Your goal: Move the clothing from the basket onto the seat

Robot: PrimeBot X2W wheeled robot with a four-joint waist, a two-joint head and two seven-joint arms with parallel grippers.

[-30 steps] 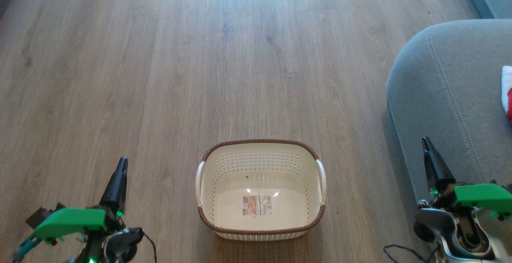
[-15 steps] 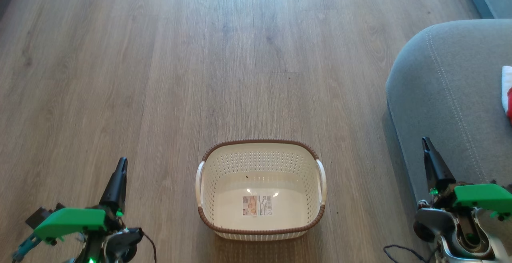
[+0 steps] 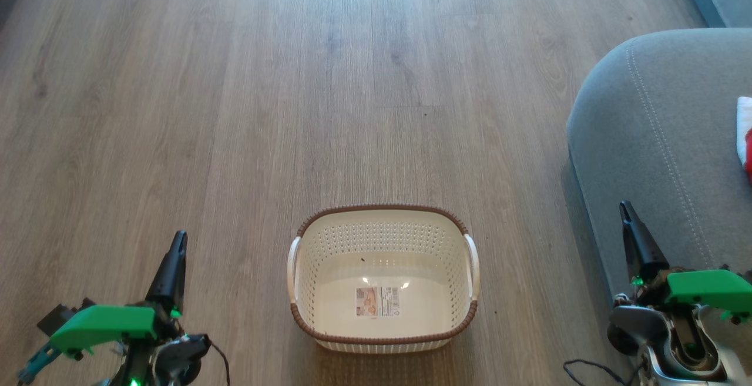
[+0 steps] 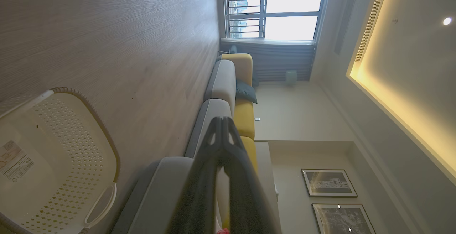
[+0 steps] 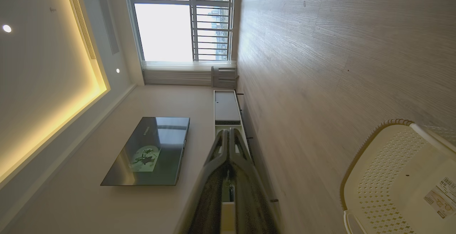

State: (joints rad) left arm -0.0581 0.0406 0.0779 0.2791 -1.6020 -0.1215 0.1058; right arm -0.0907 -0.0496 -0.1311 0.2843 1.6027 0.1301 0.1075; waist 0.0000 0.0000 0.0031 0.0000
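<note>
Nothing has moved this past second. The floor (image 3: pixel 235 110) stretches ahead of both jaws, and the seat (image 3: pixel 658 139) sits just beyond the right gripper (image 3: pixel 625 208). The basket (image 3: pixel 382 207) stands bare between it and the left gripper (image 3: pixel 180 239), with the clothing (image 3: pixel 745 133) on the seat, farther right. Both jaws are pressed together and hold nothing, so the job looks done.

1 basket (image 3: pixel 383 230), 2 hands (image 3: pixel 180 238) (image 3: pixel 624 207)

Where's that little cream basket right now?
In the head view, the basket sits on the wooden floor, bottom centre, left of the grey seat.
</note>
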